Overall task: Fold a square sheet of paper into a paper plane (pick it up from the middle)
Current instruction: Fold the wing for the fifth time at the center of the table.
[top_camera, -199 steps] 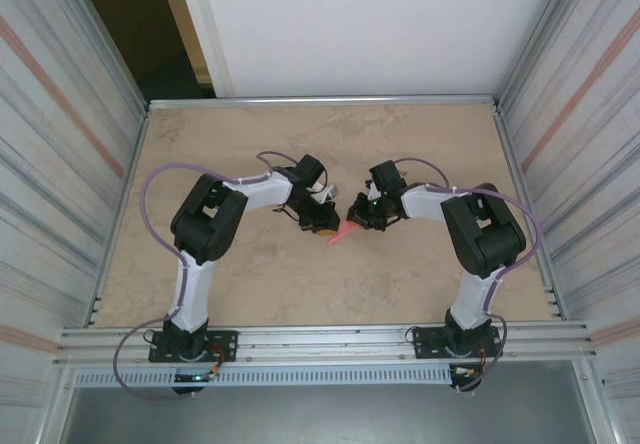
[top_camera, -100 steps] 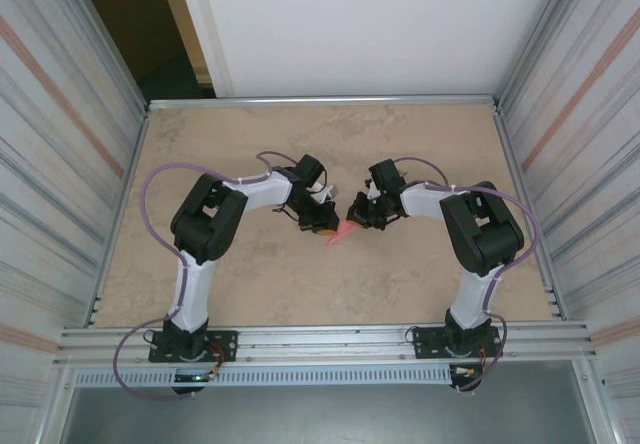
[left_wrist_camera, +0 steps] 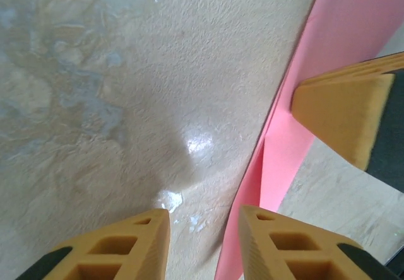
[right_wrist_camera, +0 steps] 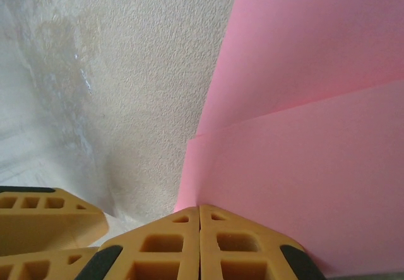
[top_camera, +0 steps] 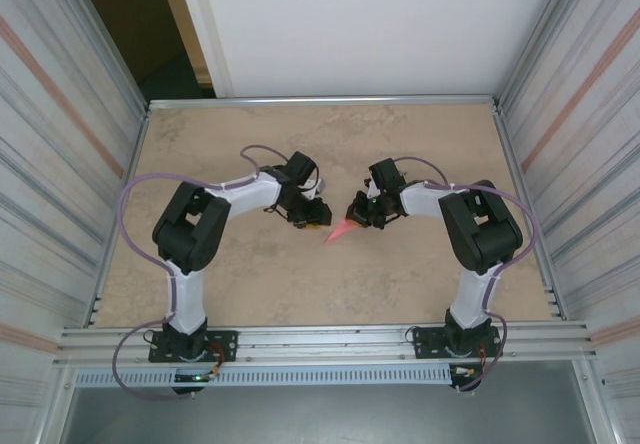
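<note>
The pink sheet of paper [top_camera: 340, 231], folded with a crease across it [right_wrist_camera: 303, 103], sticks out toward the near left from my right gripper [top_camera: 357, 214]. That gripper [right_wrist_camera: 199, 207] is shut, and the paper's edge runs in at its fingertips. My left gripper [top_camera: 312, 219] sits just left of the paper. Its jaws [left_wrist_camera: 202, 214] stand open over bare table, with the paper's edge [left_wrist_camera: 328, 40] beside its right finger. One finger of the right gripper [left_wrist_camera: 341, 116] shows in front of the paper in the left wrist view.
The beige tabletop [top_camera: 250, 284] is framed by metal rails [top_camera: 320, 339] at the near edge and corrugated walls [top_camera: 60, 164] on both sides. Both arms meet near the table's middle.
My left gripper has opened, let go of the paper and drawn back to the left, its elbow swinging outward. The right gripper stays shut with the paper.
</note>
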Action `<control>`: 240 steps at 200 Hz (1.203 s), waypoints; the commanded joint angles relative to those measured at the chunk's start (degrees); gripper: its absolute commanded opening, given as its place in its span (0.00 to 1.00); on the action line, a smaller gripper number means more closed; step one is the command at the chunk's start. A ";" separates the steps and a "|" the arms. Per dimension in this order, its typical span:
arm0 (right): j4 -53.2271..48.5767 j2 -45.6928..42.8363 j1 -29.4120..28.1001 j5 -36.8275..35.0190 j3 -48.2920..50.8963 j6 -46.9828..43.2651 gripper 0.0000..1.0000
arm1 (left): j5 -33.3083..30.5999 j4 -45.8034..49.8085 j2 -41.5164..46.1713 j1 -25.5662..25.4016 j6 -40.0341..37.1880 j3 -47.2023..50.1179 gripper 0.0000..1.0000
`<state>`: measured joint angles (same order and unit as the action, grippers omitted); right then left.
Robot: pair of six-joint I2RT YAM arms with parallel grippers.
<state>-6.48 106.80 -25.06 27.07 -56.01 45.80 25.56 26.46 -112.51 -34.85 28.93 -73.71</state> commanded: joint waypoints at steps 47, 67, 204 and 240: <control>-6.39 4.33 0.53 -5.01 1.19 -1.28 0.08 | 7.98 -16.56 4.43 -2.90 6.34 4.44 0.22; -6.70 4.56 0.61 -4.93 0.99 -1.21 0.08 | 9.20 -16.76 1.95 -3.29 6.97 3.67 0.19; -8.19 5.42 0.76 -5.17 0.71 -1.38 0.08 | 9.16 -14.54 -4.03 -1.68 6.14 4.95 0.14; -8.23 5.57 0.76 -5.10 0.55 -1.38 0.08 | 9.09 -14.63 -4.35 -1.27 6.00 5.33 0.14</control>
<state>-7.75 107.77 -24.62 28.16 -57.23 45.78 34.72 11.51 -115.66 -36.67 34.98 -69.17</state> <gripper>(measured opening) 0.078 0.142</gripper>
